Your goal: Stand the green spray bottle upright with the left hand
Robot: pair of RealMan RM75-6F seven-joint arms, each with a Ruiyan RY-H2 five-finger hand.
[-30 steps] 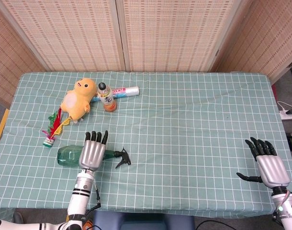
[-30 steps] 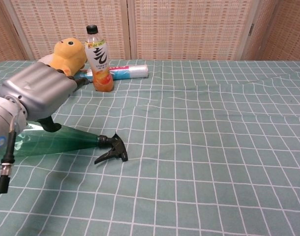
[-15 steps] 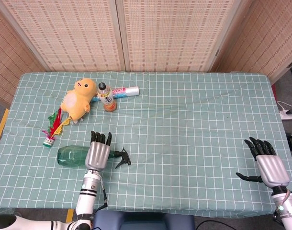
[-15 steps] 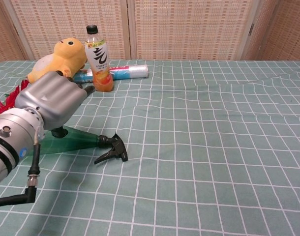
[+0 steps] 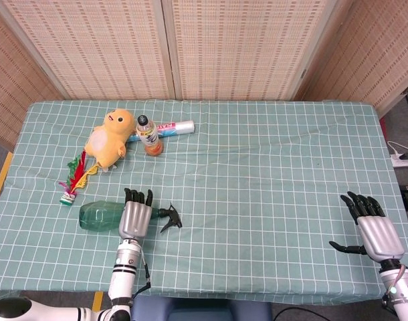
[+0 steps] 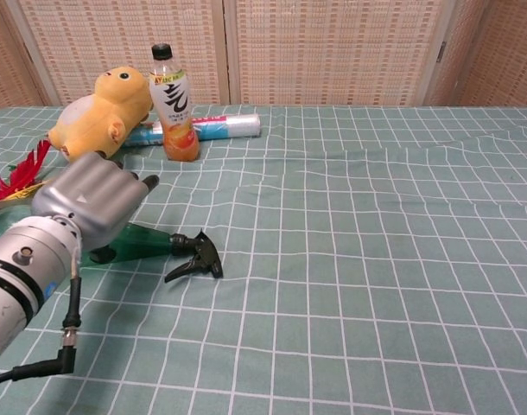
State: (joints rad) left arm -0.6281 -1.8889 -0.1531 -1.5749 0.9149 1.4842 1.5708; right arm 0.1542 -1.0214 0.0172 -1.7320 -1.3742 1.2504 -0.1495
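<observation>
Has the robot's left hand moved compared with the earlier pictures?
Yes. The left hand has shifted right along the lying green plastic spray bottle, toward its black trigger nozzle, and lowered onto it.

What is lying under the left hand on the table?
Under the left hand lies the green spray bottle, on its side, its black trigger head sticking out toward the right. The hand covers the bottle's middle, so whether the fingers already grip it cannot be seen.
</observation>
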